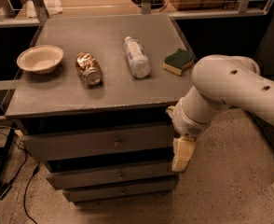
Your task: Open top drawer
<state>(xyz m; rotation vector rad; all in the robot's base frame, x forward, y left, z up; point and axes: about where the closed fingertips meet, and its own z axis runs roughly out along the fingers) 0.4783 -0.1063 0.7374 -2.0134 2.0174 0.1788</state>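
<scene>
We see an arm (239, 85) clad in smooth white shells, thick and rounded like a fat tube, and glossy enough to catch the warm light along its upper side. Two small dark round holes dot its near face, one after the other along its length. Toward the wrist the shell narrows into a short white collar ringed by thin darker seams, with a small pale tab jutting from the collar's left edge. Under the collar comes the gripper (182, 154), a blocky cream-yellow piece, duller than the white shells, crossed by a faint line. It lies just below the near right corner of the worktop (58, 99).
</scene>
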